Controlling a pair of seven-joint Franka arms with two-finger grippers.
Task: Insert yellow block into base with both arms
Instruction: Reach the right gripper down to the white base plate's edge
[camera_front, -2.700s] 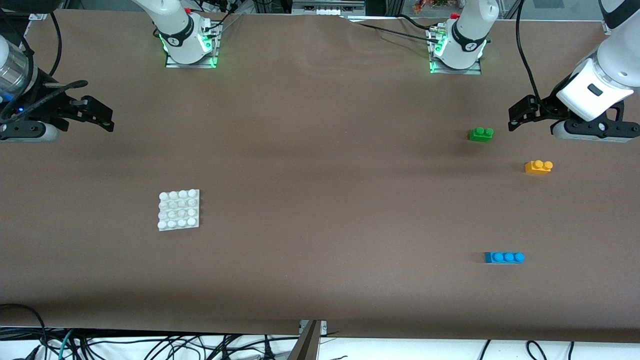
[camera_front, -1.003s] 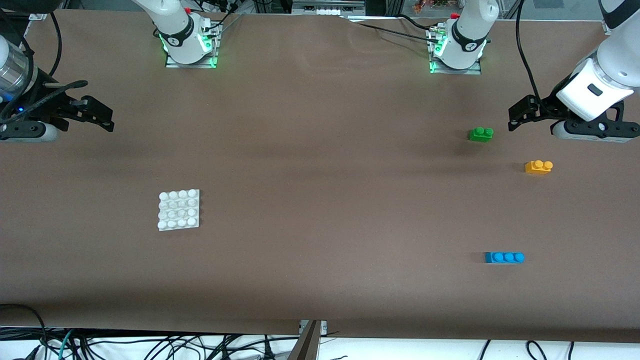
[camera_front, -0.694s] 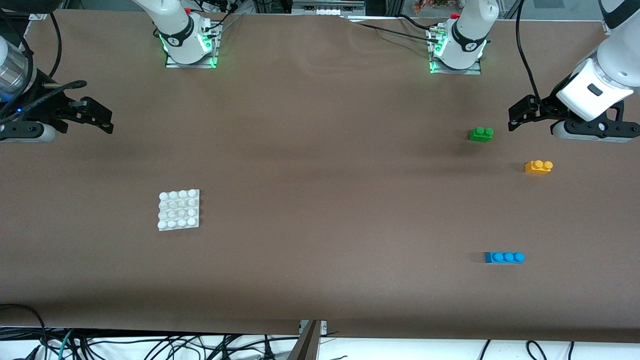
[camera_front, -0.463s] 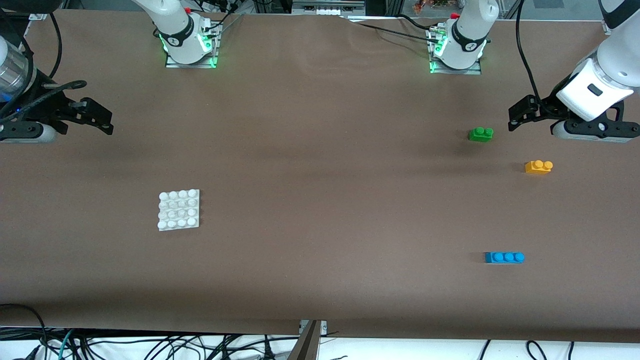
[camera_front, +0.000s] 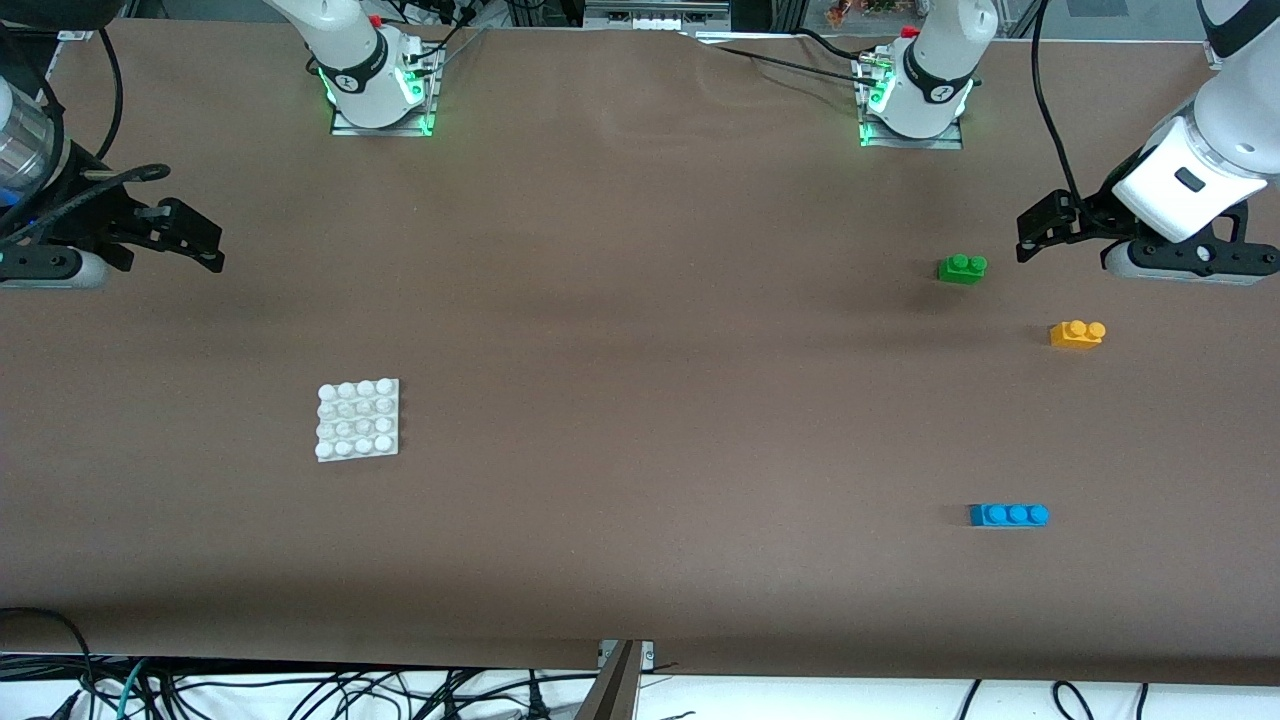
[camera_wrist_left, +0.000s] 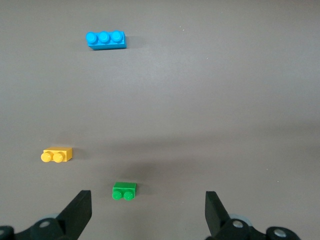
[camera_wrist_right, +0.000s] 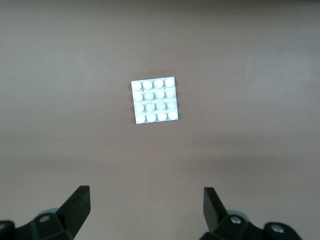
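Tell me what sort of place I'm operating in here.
Likely a robotics lab bench: a brown-covered table with two arm bases bolted on, loose cables along its edge, and only toy pieces laid out, like the yellow block and the studded base.

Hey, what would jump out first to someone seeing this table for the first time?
Three bright bricks sit toward the left arm's end: a green brick, the yellow block and, nearest the front camera, a blue brick. The white studded base lies alone toward the right arm's end. The left pincer and right pincer hang open, empty.
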